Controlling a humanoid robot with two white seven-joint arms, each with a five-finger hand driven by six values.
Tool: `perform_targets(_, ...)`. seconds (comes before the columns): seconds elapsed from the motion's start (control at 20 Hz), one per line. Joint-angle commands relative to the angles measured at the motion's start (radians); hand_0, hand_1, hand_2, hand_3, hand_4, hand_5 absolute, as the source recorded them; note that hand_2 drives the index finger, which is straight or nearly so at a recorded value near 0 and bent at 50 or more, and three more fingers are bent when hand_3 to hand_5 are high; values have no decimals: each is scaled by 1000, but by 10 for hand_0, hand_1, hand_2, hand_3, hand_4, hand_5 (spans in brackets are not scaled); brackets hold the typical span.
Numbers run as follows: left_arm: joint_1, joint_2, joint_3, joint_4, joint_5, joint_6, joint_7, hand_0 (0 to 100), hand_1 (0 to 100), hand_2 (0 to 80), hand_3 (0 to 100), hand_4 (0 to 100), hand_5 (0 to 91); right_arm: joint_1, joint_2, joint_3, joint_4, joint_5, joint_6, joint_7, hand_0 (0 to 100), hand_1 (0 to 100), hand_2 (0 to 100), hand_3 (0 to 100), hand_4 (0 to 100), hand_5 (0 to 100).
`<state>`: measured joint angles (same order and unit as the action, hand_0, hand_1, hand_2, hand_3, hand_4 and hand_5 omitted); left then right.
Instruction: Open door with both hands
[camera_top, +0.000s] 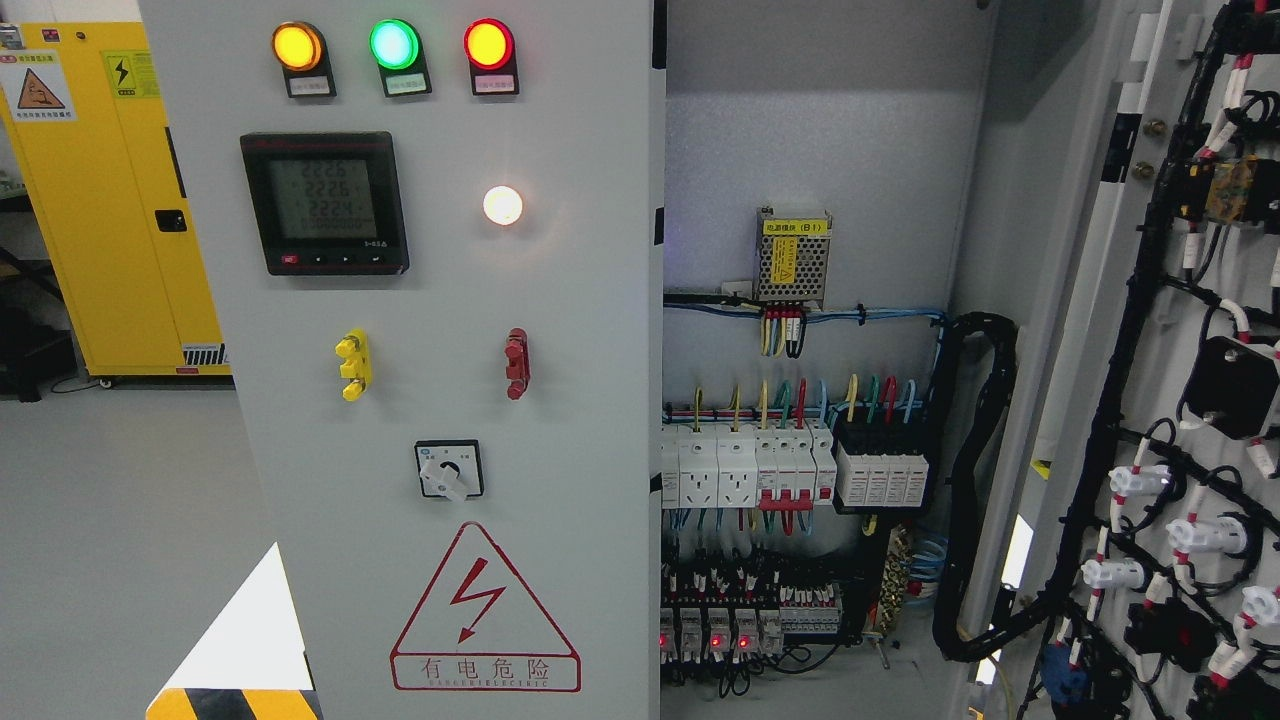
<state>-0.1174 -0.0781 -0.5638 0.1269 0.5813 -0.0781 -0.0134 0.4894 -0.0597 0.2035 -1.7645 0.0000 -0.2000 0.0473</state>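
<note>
The grey electrical cabinet fills the head view. Its left door (560, 420) is closed and carries three lit lamps (394, 44), a digital meter (324, 203), a white lamp (502, 205), yellow (353, 364) and red (516, 363) handles, a rotary switch (449, 470) and a red shock-warning triangle (484, 610). The right door (1170, 400) is swung wide open, its wired inner face showing at the far right. Between them the cabinet interior (800, 130) is exposed, with breakers (790, 465) and a small power supply (792, 255). Neither of my hands or arms appears anywhere.
A yellow safety cabinet (110, 200) stands at the back left on the grey floor (110, 520). A black cable bundle (975, 480) loops from the interior to the open door. A white and yellow-black striped shape (240, 660) shows at the lower left.
</note>
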Motion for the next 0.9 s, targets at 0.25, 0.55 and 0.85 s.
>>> perform_targets(0.25, -2, -8, 7, 2, 0, 0, 0, 0, 0, 0, 18, 0, 0, -184, -5, 110, -311, -9, -16, -3, 214, 72, 0, 0, 0, 0)
perform_targets(0.55, -2, -8, 8, 4, 0, 0, 0, 0, 0, 0, 18, 0, 0, -366, 23, 53, -283, -15, 63, -4, 214, 73, 0, 0, 0, 0)
perform_targets(0.85, -2, -9, 8, 4, 0, 0, 0, 0, 0, 0, 19, 0, 0, -494, 61, 33, -265, -17, 161, -4, 214, 73, 0, 0, 0, 0)
